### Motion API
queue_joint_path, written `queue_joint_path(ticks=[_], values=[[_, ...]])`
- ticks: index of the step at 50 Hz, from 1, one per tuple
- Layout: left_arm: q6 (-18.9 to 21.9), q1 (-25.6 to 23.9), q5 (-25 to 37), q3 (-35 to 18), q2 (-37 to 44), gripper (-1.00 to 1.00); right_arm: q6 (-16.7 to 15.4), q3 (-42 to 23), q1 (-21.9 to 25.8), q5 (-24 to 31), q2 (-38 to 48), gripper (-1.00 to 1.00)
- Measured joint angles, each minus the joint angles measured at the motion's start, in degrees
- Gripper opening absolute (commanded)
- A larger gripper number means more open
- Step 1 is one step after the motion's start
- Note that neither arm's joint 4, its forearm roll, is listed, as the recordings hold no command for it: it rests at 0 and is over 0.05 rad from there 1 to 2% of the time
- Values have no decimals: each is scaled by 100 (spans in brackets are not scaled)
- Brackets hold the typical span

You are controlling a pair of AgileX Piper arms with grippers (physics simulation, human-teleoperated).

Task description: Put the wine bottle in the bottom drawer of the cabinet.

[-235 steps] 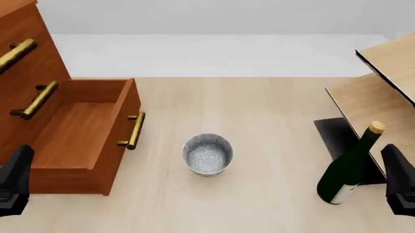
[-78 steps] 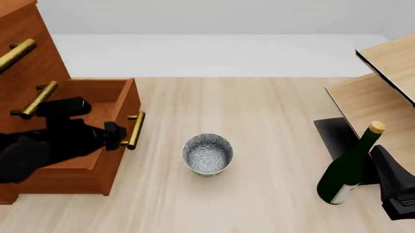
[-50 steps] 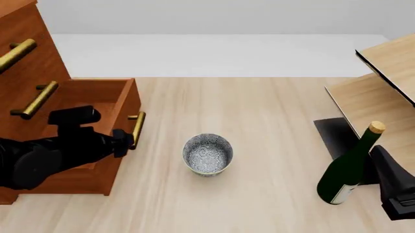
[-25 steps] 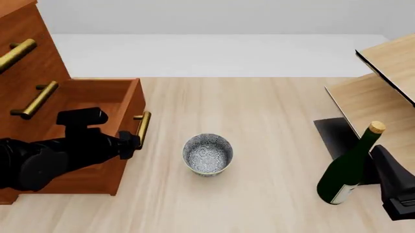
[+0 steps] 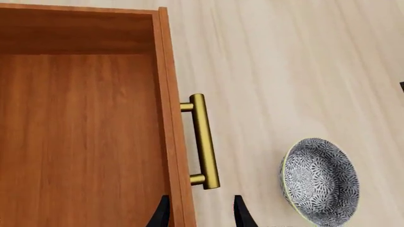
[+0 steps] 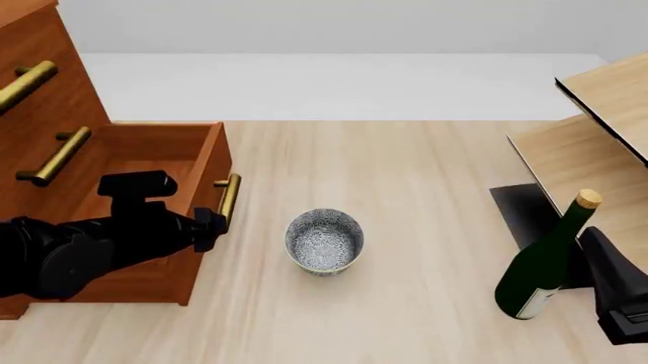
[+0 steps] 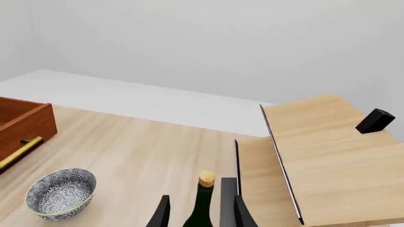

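The dark green wine bottle [image 6: 545, 265] stands upright at the right, its cork [image 7: 206, 178] showing in the right wrist view. My right gripper [image 6: 620, 299] is open just right of the bottle, which lines up between its fingers [image 7: 162, 215] without touching. The bottom drawer [image 6: 136, 171] of the reddish-brown cabinet [image 6: 41, 98] is pulled out and holds nothing. My left gripper [image 6: 209, 227] is open at the near end of the drawer's brass handle [image 5: 203, 142], one finger [image 5: 164, 216] over the drawer's front wall, the other [image 5: 241, 215] outside the handle.
A patterned grey bowl [image 6: 324, 241] sits on the table between the drawer and the bottle. A pale wood shelf unit [image 6: 597, 129] stands at the right behind the bottle, with a dark panel [image 6: 518, 216] at its foot. A small black block [image 7: 375, 121] lies on the shelf top.
The bottom drawer has slid a little further out to the right, and my left gripper has moved right with its handle. The bottle and right gripper have not moved.
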Motion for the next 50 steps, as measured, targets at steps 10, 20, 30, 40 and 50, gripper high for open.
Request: queue_joint_path(ticks=[10,20,30,40,50], values=[[103,-9,8,2,1,100,7,-7,-3,30,-23,100],[256,-31,180,-35,-61,100,11,-10,2,34,-22,100],[324,-84,621,-85,-334,100,18,-5,14,45,-29,100],[137,-132,1105,-156,-691,100,17,-14,27,64,-40,100],[-238,-213,1593,-215,-1109,100,10,-25,41,57,-25,100]])
